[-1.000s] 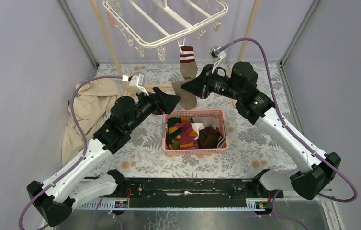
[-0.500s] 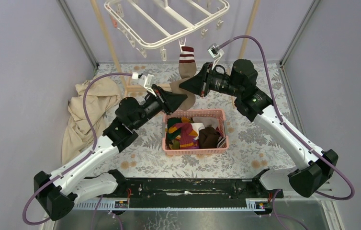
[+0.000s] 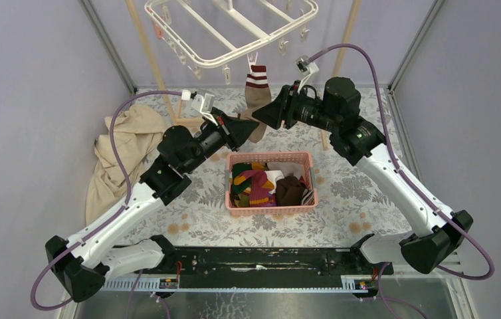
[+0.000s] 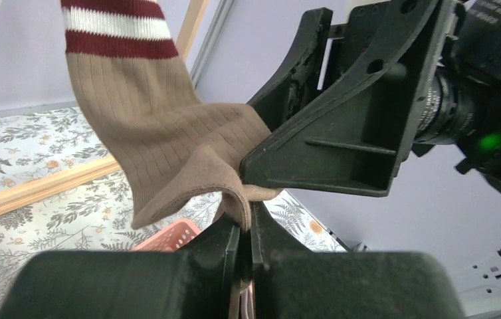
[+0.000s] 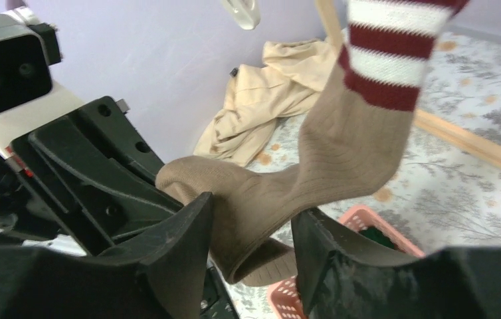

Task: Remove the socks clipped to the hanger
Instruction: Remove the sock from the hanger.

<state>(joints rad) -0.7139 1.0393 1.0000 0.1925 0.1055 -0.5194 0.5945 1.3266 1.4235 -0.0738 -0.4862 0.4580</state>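
- The table [image 3: 361, 193] has a pale cover printed with grey leaves and small orange flowers.
- A pink plastic basket [image 3: 271, 209] stands on it near the middle.
- A beige cloth [image 3: 118, 156] lies crumpled along the left side, well apart from the basket.
- A light wooden bar [image 3: 183, 122] lies flat toward the back, beside the cloth.
- A black rail [image 3: 261, 259] runs along the near edge.

No writing or number can be read anywhere.
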